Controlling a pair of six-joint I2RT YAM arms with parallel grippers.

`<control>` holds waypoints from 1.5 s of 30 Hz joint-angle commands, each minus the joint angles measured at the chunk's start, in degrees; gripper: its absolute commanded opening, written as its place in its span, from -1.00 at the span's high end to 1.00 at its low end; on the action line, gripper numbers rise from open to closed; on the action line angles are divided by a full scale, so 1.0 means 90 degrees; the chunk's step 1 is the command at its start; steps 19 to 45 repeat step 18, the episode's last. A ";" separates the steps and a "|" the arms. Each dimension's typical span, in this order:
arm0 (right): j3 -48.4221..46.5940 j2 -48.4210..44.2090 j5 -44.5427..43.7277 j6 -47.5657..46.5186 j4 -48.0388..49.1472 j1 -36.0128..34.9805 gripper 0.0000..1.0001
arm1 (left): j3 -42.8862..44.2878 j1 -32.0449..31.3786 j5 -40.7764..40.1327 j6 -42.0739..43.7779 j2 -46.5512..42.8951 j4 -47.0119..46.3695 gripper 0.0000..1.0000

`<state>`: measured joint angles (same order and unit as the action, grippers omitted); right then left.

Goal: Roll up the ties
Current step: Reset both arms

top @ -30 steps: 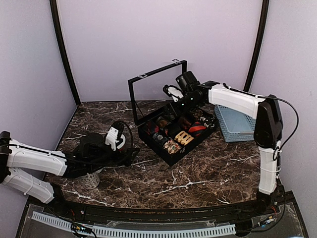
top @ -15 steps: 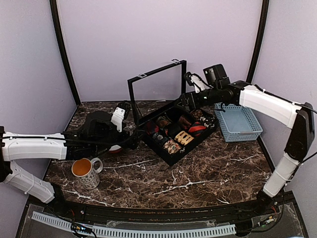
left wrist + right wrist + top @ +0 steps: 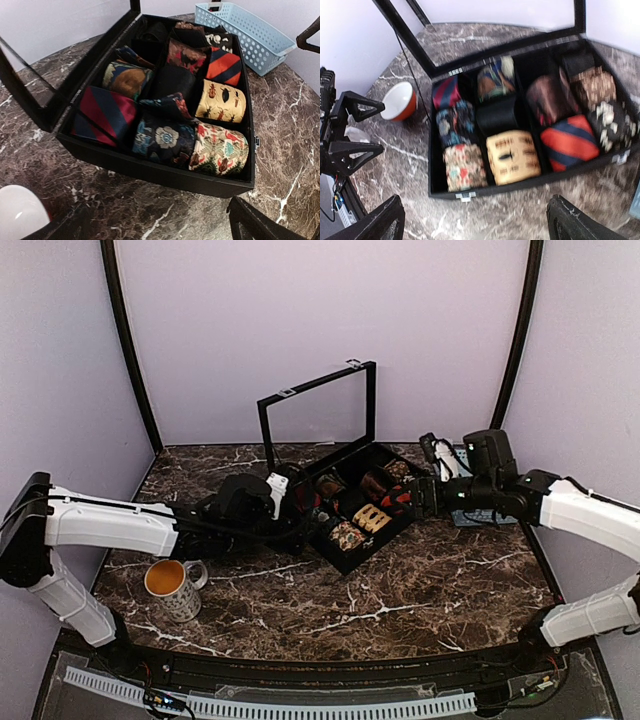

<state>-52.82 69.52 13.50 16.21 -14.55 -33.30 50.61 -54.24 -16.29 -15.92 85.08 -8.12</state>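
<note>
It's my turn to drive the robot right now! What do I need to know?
Left fingers: open, holding nothing, at the box's left side.
Right fingers: open, holding nothing, at the box's right side.
Ties: rolled up and packed in the cells of the open black box.
Done: the rolling, as far as it shows; no loose tie in view.
Left: probably just checking the dark back cells.
</note>
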 commanded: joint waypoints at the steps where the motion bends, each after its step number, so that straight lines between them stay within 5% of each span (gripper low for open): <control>1: 0.0800 -0.0511 -0.0012 0.0501 0.0923 0.0033 -0.97 | 0.0383 -0.0343 -0.0104 -0.0321 0.0517 0.0130 -0.98; 11: 0.1909 -0.0928 0.0156 0.0943 0.1565 0.0032 -0.94 | 0.0650 -0.0817 0.0021 -0.0904 0.1479 -0.0335 -0.98; 45: 0.2011 -0.0934 0.0208 0.0991 0.1615 0.0033 -0.93 | 0.0723 -0.0829 -0.0274 -0.0968 0.1539 -0.0426 -0.98</control>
